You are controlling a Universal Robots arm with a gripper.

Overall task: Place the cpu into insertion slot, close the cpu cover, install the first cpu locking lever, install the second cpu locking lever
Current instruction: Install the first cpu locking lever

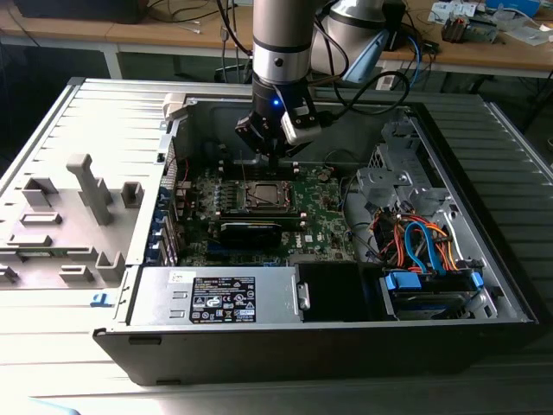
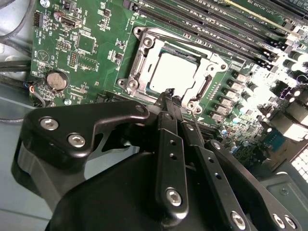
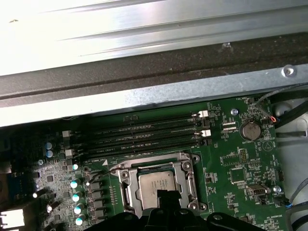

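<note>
Your gripper [image 2: 169, 92] is sitting just above the far edge of the insertion slot [image 1: 262, 197], fingers pinched together with nothing between them as far as you can see in the second wrist view. The tips are dark against a dark body, so whether they actually touch the frame is hard to call.

The cpu [image 2: 171, 72] is already down in the slot, silvery-grey top showing, and the cpu cover [image 2: 144, 60] lies flat around it as a shiny metal frame. In the first wrist view the gripper body cuts off the cover's near edge, and the locking levers are too thin to sort out.

Around it you've got the green motherboard [image 1: 324, 216], memory slots [image 3: 144, 132] beyond the socket, a coin battery [image 3: 250, 130], and the power supply [image 1: 216, 296] nearer the exterior view's bottom.
</note>
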